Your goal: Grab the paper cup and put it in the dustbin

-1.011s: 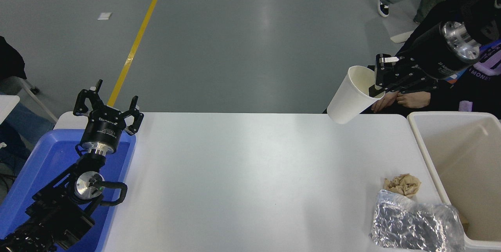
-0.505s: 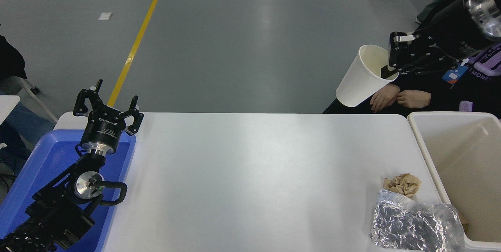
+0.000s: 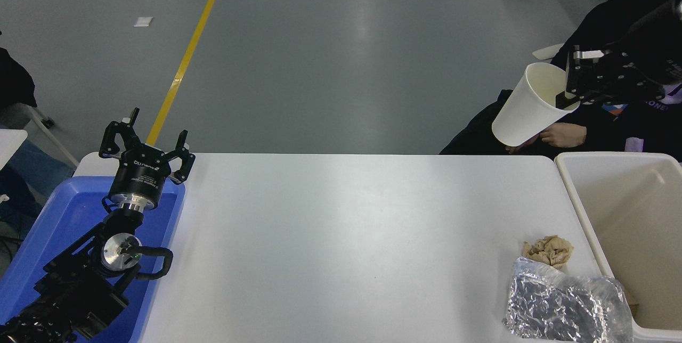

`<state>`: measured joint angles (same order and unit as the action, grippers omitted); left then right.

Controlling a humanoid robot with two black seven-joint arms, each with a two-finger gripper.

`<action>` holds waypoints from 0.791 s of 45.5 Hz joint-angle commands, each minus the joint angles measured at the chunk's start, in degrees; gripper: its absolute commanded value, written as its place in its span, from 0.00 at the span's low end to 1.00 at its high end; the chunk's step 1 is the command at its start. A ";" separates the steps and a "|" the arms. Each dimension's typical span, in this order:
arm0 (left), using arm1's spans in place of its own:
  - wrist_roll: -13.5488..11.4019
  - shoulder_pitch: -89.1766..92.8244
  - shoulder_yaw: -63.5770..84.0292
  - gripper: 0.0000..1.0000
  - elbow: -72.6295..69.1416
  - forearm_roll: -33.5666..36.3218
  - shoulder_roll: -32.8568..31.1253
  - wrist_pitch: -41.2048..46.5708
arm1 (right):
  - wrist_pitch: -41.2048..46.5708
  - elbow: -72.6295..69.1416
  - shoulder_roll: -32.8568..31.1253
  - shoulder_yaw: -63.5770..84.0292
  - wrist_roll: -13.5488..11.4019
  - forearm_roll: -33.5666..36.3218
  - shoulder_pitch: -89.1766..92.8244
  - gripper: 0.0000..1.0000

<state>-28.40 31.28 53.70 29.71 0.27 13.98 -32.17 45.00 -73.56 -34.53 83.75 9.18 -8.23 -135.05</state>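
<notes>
**Cup carried up and toward the bin side**

Over the last second the right gripper (image 3: 568, 99) has swung the paper cup (image 3: 527, 106) up and to the right. A second ago the cup hung a little lower, already well above the table's height; now it sits higher and nearer the picture's right edge, beyond the far left corner of the dustbin (image 3: 573, 194). My reading is that the pickup is done and the carry is under way, with the release still to come: the bin's opening lies below and to the right of the gripper, toward the camera.

The gripper is clamped on the cup's rim, one finger inside the mouth and the other against the outer wall. The cup hangs tilted, base down and to the left of the gripper, mouth up and toward it. It is plain white outside and cream inside, and looks undented.

The left gripper (image 3: 146, 143) rests over the blue tray (image 3: 48, 226), fingers spread, holding nothing.
</notes>
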 commanded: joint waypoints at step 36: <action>-0.08 0.00 0.08 0.98 -0.01 -0.01 -0.01 0.00 | -34.72 38.39 -7.40 -21.77 -0.22 6.21 67.18 0.00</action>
<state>-28.47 31.26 53.79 29.70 0.27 13.97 -32.17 14.73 -50.26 -45.27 73.58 9.13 -3.27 -88.12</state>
